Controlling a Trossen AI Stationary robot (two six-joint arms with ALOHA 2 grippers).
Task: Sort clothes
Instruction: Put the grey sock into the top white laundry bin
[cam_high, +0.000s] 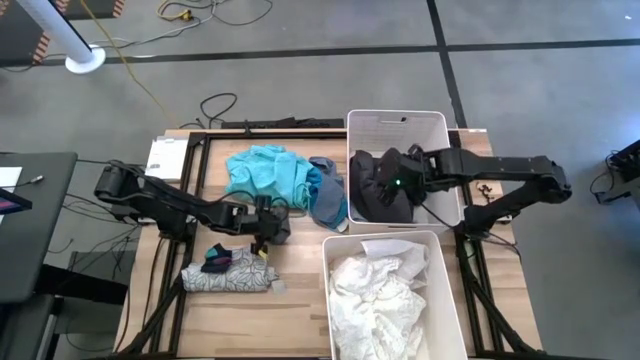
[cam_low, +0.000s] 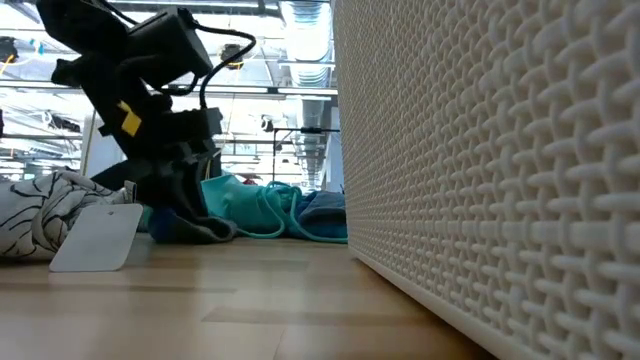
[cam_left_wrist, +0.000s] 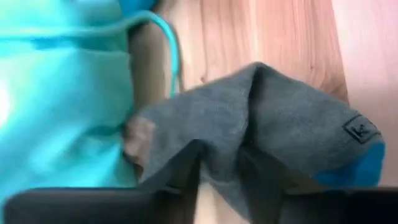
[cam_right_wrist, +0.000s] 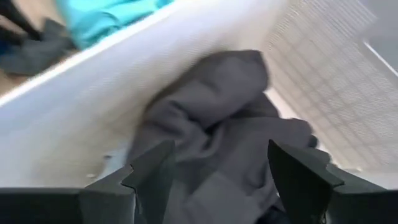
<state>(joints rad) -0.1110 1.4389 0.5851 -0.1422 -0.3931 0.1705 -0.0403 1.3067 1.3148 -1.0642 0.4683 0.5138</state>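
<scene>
My left gripper (cam_high: 268, 222) (cam_left_wrist: 224, 158) is low over the table, just near of the teal garment (cam_high: 268, 172) (cam_left_wrist: 62, 93), and is shut on a grey sock-like garment (cam_left_wrist: 292, 124) with a blue end. A grey-blue garment (cam_high: 326, 196) lies beside the teal one. A white leaf-print garment (cam_high: 228, 277) (cam_low: 40, 215) lies nearer, with a small dark and teal piece (cam_high: 218, 258) on it. My right gripper (cam_high: 388, 185) (cam_right_wrist: 217, 168) is open over the dark grey garments (cam_right_wrist: 211, 118) in the far white bin (cam_high: 400, 122). My left gripper pinches a raised fold of the grey garment (cam_left_wrist: 221, 140) between its two fingers (cam_left_wrist: 189, 177). The fingers come slanting down from the table's left side. The rest of the garment lies on the wood, its blue end (cam_left_wrist: 370, 165) toward the near side.
The near white bin (cam_high: 440, 300) holds white clothes (cam_high: 375, 295), and its wall (cam_low: 500, 180) fills the right of the low view. A white tag (cam_low: 100, 237) leans by the leaf-print garment. Bare wood lies along the near edge, left of that bin.
</scene>
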